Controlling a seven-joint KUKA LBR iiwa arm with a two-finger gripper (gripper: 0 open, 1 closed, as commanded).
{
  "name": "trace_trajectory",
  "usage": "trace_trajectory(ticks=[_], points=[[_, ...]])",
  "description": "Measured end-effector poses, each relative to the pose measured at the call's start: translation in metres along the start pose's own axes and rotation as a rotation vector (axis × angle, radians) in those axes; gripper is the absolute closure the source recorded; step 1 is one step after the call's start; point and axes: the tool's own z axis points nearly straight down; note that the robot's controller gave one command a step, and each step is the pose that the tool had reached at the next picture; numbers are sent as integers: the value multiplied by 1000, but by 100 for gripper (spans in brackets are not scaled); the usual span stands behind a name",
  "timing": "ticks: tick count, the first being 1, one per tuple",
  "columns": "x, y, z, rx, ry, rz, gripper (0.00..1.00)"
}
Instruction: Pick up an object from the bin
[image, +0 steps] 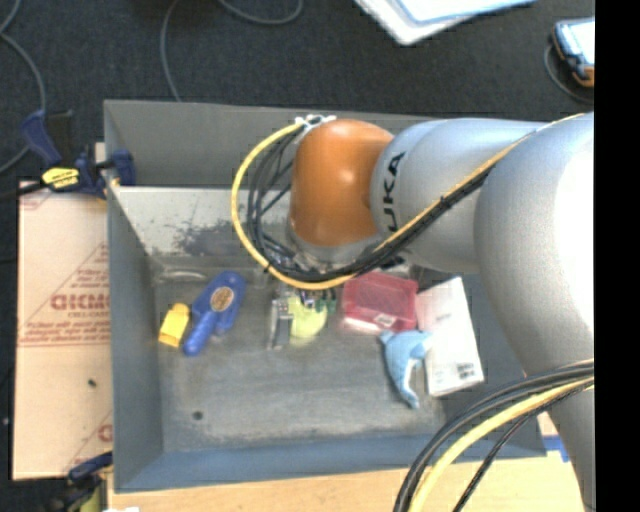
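Note:
My gripper (281, 322) reaches down under the orange wrist cover into the middle of the bin. Its metal fingers stand right beside a yellow-green ball-like thing (309, 318), touching or nearly touching its left side; I cannot tell whether they close on it. Left of the gripper lies a blue oblong toy (214, 310) with a yellow block (174, 324) at its end. A pink-red box (380, 303) lies just to the right of the green thing.
A light blue curved plastic piece (404, 362) and a white card with a barcode (453, 338) lie at the right of the bin. The arm covers the bin's back right part. Bare floor shows along the front.

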Motion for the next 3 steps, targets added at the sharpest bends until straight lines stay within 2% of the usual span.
trace_trajectory(ticks=[1, 2, 3], points=[[-2, -1, -5, -1, -8, 3, 0], [-5, -73, 27, 1, -4, -143, 0], [-17, -89, 24, -1, -12, 52, 0]])
